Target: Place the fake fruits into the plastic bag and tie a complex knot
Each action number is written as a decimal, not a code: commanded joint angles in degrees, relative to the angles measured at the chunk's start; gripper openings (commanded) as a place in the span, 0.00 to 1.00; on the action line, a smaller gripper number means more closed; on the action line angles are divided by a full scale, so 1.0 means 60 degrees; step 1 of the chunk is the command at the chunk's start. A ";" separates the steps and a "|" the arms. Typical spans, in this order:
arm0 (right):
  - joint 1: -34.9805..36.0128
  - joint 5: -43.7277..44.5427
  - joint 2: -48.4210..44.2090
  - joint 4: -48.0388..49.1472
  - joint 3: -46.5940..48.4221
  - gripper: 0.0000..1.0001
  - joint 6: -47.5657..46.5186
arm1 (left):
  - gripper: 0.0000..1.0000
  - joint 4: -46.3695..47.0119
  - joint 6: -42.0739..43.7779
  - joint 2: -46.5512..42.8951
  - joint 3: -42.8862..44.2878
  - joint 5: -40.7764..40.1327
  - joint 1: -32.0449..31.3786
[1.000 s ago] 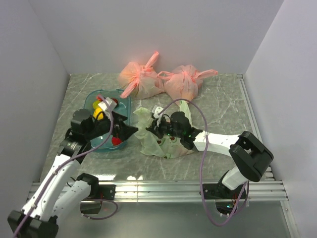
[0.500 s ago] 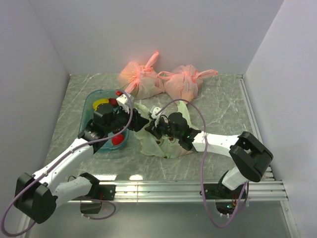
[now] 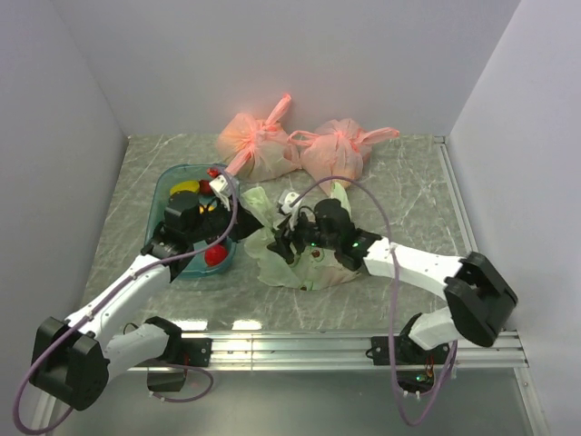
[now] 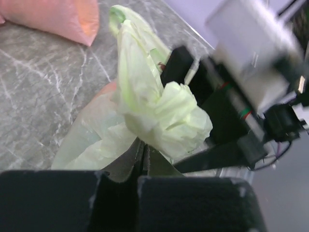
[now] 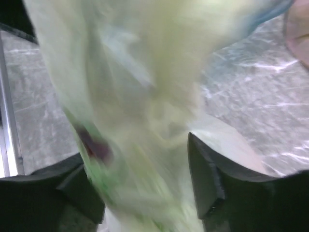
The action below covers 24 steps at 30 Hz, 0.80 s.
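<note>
Plastic bag [image 3: 295, 259], pale mint green, thin and crinkled: at the centre of the grey marbled tabletop [image 3: 413, 195], just right of a teal tray [image 3: 163, 204]; upper part gathered into a rumpled bunch standing up between the two arms. Left fingers [image 4: 152, 171]: pressed flat together, pinching a thin fold of the bag's film below that bunch. Right fingers [image 5: 207, 193]: set apart on either side of the bag's film, wrist view badly blurred; opening, letting go of the film. Fake fruits [image 3: 214, 256]: one red at the near end of the tray, one yellow at its far end; a dark red patch, too blurred to identify, showing through the film in the right wrist view. Two salmon-pink bags [image 3: 259, 145]: knotted, side by side at the far edge of the tabletop, beyond the green bag.
</note>
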 commanded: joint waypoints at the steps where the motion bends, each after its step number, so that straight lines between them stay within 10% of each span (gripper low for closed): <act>1: -0.0487 -0.1060 -0.1309 -0.1400 0.0661 0.73 -0.0260 | 0.01 0.0206 0.0553 -0.0468 -0.0063 0.2002 0.0436; 14: -0.1103 -0.3757 -0.0318 -0.2019 0.1466 0.73 -0.0993 | 0.00 -0.1230 0.3293 0.0701 0.1181 0.5285 0.0540; 21: -0.1132 -0.3890 -0.0008 -0.1491 0.1364 0.04 -0.0861 | 0.18 -0.3046 0.4949 0.0821 0.1827 0.5521 0.0627; 24: -0.1132 -0.3685 -0.0257 -0.1315 0.1159 0.00 -0.0686 | 0.37 -0.3457 0.5110 0.0280 0.1578 0.5214 0.0919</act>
